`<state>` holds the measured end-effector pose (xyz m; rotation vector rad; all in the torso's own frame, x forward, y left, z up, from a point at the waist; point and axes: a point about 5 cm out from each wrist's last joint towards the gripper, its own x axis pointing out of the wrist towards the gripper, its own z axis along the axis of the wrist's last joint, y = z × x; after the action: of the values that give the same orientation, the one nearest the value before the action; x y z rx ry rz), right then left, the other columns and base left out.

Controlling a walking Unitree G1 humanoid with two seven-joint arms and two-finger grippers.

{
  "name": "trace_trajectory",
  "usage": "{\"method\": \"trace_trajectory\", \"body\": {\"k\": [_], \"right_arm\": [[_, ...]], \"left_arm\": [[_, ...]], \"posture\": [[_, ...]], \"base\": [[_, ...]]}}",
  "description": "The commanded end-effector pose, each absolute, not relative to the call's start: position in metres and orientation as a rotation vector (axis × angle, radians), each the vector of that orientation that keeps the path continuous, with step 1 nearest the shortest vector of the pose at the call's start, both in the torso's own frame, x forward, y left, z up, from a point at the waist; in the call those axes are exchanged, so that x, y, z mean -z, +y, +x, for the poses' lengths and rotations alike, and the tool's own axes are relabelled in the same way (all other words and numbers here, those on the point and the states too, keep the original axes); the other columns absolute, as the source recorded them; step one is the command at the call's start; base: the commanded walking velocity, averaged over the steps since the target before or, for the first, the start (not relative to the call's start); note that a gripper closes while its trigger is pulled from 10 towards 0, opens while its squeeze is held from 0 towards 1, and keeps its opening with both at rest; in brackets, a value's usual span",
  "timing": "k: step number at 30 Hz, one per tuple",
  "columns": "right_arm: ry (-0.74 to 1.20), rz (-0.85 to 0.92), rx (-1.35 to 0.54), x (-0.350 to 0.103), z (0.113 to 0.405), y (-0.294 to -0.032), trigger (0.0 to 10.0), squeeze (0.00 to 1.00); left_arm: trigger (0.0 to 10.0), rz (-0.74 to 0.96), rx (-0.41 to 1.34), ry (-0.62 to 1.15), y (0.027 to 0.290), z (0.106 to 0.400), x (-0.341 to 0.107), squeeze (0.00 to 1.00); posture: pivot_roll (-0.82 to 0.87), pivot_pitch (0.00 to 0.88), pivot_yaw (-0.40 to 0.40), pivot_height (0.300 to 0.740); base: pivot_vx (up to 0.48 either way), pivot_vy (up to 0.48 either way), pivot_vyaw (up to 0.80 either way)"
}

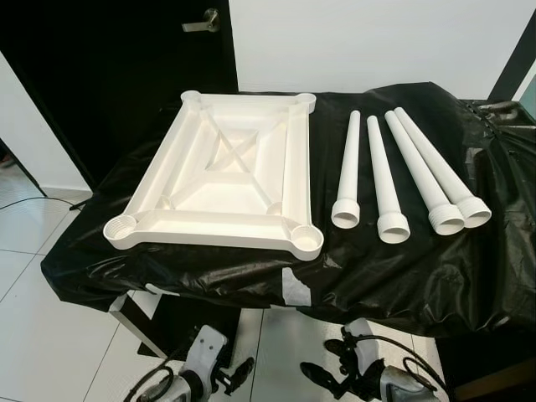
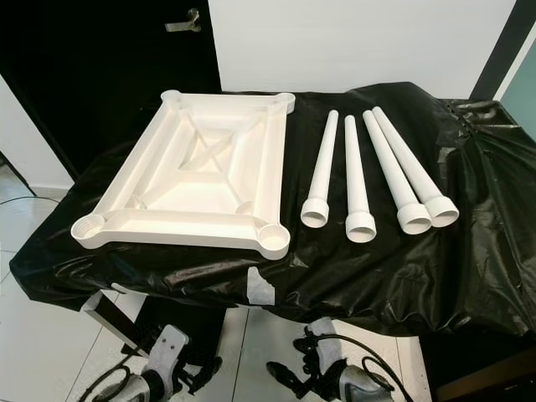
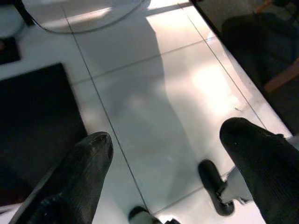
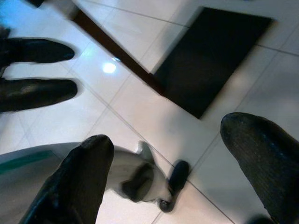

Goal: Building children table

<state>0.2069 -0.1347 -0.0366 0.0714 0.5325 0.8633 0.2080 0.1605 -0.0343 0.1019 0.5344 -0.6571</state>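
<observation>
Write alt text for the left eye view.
A white tabletop lies upside down on a black-covered table, with four white legs lined up loose to its right. Below the table edge, the left gripper and right gripper hang over the tile floor.

Blk plastic sheet, dark door w/ handle, white tile floor.

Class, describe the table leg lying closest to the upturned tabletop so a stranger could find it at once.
On the black plastic sheet lies a white rectangular plastic tabletop, underside up. To its right are four white tapered plastic legs; take the leftmost leg. It alone lies right beside the tabletop, apart from the touching pair of legs at far right.
</observation>
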Motion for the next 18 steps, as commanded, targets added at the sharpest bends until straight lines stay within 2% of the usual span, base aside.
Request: {"method": "trace_trajectory", "body": {"k": [1,9,18], "right_arm": [[0.509,0.083,-0.966,0.028,0.206,-0.128,10.0,0.0],[0.425,0.123,-1.081,-0.003,0.212,-0.122,10.0,0.0],[0.341,0.178,-1.185,-0.047,0.211,-0.119,10.0,0.0]], "left_arm": [[10.0,0.034,0.889,0.536,0.153,0.201,0.027,0.0],[10.0,-0.011,1.019,0.506,0.151,0.198,0.009,0.0],[10.0,-0.084,1.133,0.42,0.144,0.202,-0.038,0.0]], "posture": [[0.15,0.0,-0.001,0.74],[0.14,0.0,-0.008,0.74],[0.11,0.0,0.001,0.74]], "base": [[0.0,0.0,0.0],[0.0,0.0,0.0],[0.0,0.0,0.0]]}}
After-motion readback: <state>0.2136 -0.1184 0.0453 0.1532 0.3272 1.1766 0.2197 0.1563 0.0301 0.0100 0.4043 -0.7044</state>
